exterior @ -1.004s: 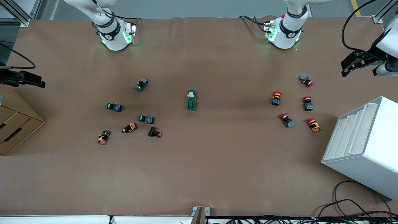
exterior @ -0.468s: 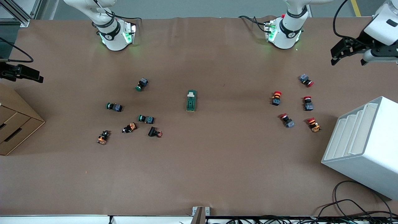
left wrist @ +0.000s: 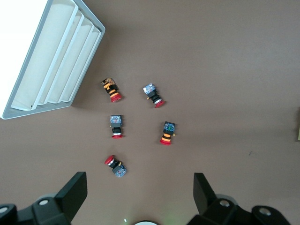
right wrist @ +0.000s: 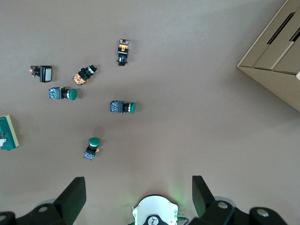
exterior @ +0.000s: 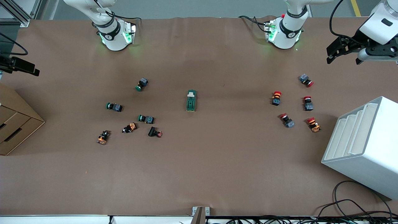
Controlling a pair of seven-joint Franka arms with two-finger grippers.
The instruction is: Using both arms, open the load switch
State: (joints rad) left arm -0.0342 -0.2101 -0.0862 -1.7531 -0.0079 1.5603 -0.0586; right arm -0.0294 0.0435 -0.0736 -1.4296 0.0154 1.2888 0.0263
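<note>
The load switch (exterior: 191,100), a dark-green block with a white tab at the end toward the robots' bases, lies flat at the middle of the table; it also shows at the edge of the right wrist view (right wrist: 7,132). My left gripper (exterior: 332,56) hangs open over the left arm's end of the table, above the red push-buttons, with nothing between its fingers (left wrist: 139,187). Over the right arm's end of the table my right gripper (exterior: 31,69) also stands open and empty (right wrist: 138,187). Both are well away from the switch.
Several red push-buttons (exterior: 307,103) lie toward the left arm's end, beside a white slotted rack (exterior: 360,146). Green and orange push-buttons (exterior: 146,119) are scattered toward the right arm's end, near a cardboard drawer box (exterior: 15,124). Cables (exterior: 348,199) trail at the table's front corner.
My left gripper has swung toward the arms' bases and now sits higher in the front view. The right gripper has drifted the same way. The switch has not moved.
</note>
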